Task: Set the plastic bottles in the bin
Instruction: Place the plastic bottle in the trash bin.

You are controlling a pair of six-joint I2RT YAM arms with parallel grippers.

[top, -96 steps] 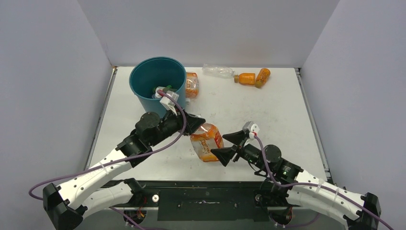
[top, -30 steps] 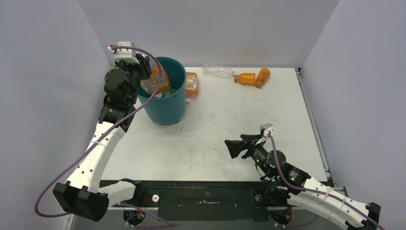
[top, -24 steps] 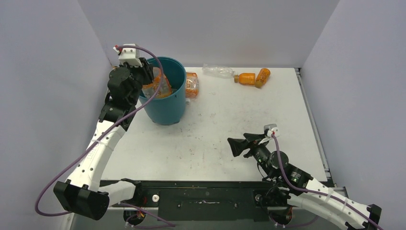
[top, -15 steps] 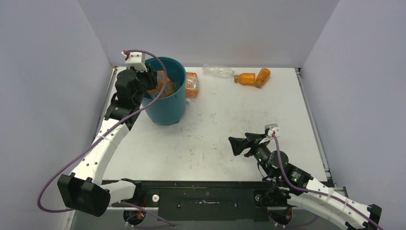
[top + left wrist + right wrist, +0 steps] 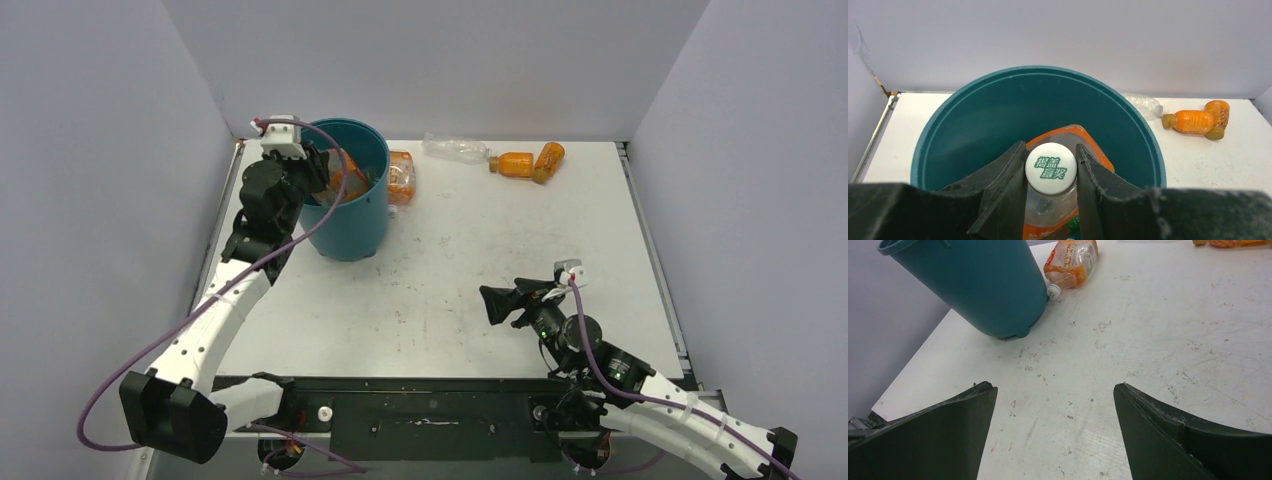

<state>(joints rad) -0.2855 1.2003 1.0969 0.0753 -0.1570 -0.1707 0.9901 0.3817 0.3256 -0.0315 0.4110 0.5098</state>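
Now the left jaws are pinching 1 bottle [image 5: 1050, 200] by its cap, its long axis pointing beyond them down into the bin [image 5: 973, 120], while the right jaws are gaping empty.

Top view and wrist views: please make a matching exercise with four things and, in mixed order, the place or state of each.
1 left gripper
2 right gripper
3 clear bottle
4 labelled bottle

A lying beside the bin
B open above the table
C lying at the far edge
D shut on the gripped bottle, over the bin

Pairs: 1-D, 2-B, 3-C, 4-A
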